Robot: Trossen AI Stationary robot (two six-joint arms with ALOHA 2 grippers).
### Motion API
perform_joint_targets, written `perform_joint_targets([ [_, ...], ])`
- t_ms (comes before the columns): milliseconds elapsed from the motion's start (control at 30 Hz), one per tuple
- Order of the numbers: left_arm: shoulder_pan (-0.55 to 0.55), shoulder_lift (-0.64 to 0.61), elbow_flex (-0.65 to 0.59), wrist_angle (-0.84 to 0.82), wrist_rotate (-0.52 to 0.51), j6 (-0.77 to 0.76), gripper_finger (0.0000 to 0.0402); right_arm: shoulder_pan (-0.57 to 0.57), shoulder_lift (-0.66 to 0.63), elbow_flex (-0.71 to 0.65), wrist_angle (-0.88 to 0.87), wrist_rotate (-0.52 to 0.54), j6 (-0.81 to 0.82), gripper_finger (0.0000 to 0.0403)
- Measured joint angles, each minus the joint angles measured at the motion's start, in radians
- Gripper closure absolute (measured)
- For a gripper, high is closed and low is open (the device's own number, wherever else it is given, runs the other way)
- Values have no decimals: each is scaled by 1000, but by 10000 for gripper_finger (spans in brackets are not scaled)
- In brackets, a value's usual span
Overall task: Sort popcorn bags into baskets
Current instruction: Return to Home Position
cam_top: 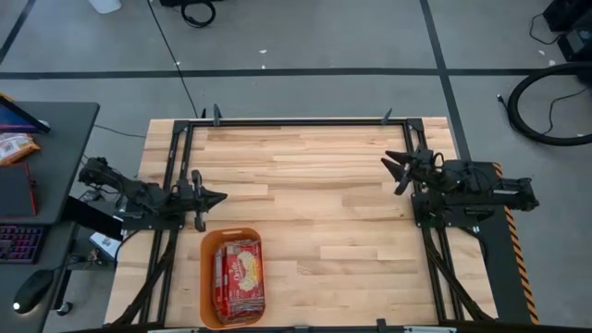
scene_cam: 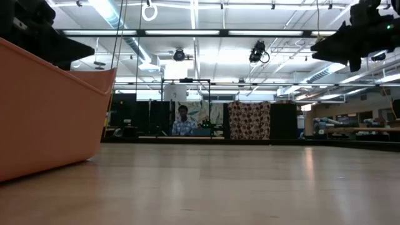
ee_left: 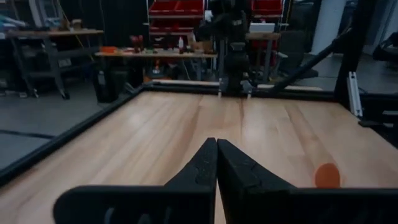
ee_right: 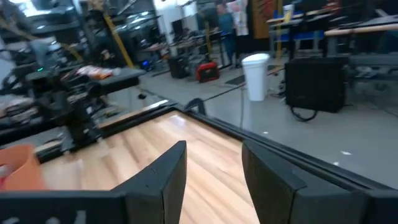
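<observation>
Bags [cam_top: 242, 277] sit in the orange basket [cam_top: 206, 277] just beside shut, empty left jaws; right jaws gape empty, well apart.

R pincer [ee_right: 212, 148] fingers apart, orange basket [ee_right: 20, 165] beside L arm [ee_right: 76, 118]

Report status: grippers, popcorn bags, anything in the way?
Left gripper shut, empty, left side. Right gripper open, empty, right side. Popcorn bags lying in orange basket. No obstacle seen on table.
</observation>
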Motion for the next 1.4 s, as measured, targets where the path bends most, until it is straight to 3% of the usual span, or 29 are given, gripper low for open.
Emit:
perform_joint_targets([
  [100, 18, 1, -29, 69, 5, 22, 391, -21, -38, -41, 31, 21, 6, 243],
  [333, 87, 6, -45, 129, 155, 110, 391, -52, -41, -133, 119, 76, 35, 243],
  [467, 114, 6, -45, 134, 148, 100, 390, -59, -41, -154, 125, 138, 128, 243],
  [733, 117, 8, -45, 131, 148, -79, 390, -59, -41, -168, 124, 103, 113, 243],
  [1400, 117, 8, -45, 133, 147, -80, 390, -59, -41, -168, 124, 80, 110, 243],
])
